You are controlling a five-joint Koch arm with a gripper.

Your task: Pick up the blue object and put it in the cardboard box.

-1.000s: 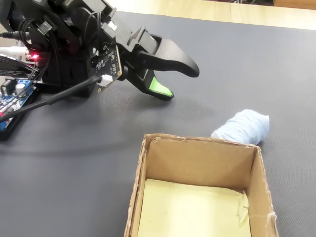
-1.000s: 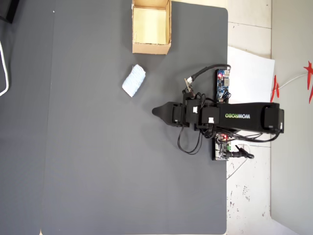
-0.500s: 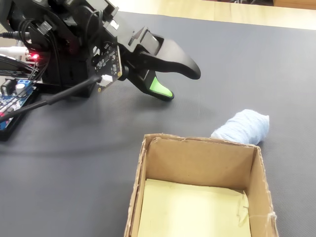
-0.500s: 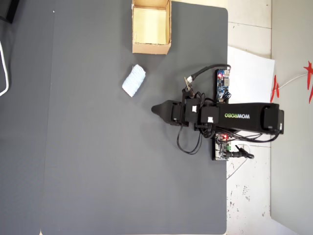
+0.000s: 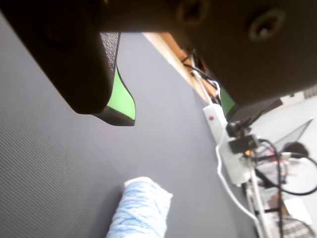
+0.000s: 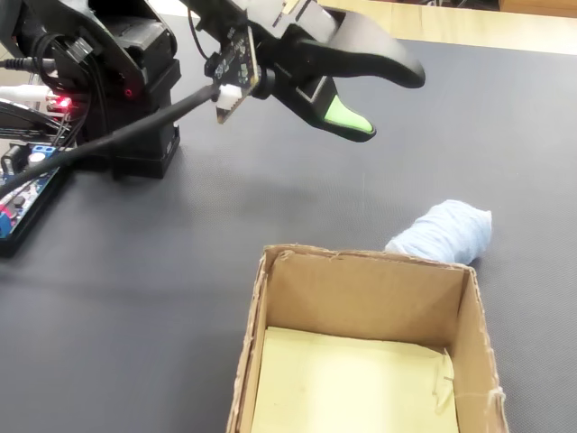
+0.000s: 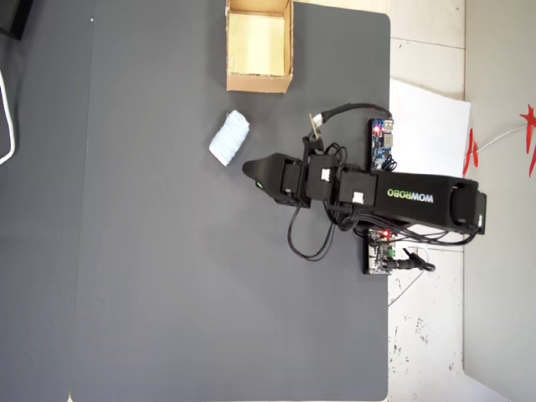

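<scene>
A: What does the bundle look like?

B: Small, pale blue, almost white, soft and oblong, with a yarn-like surface. It lies on the dark mat, just off the box, toward the mat's top edge in the overhead view. In the fixed view it sits right behind the box's far wall.

A: And the gripper?

B: The gripper hangs above the mat, near the bundle but apart from it. In the wrist view the green-padded jaws stand spread with a wide gap, nothing between them; the bundle shows below.

A: Room to move?

B: Plenty of bare mat on the overhead view's left and lower parts. The box sits at the top edge; the arm's base and boards are at the right edge.

A: Anything unclear?

B: The box is cut off at the fixed view's bottom. The bundle's lower end runs out of the wrist view, and the background there is blurred.
</scene>
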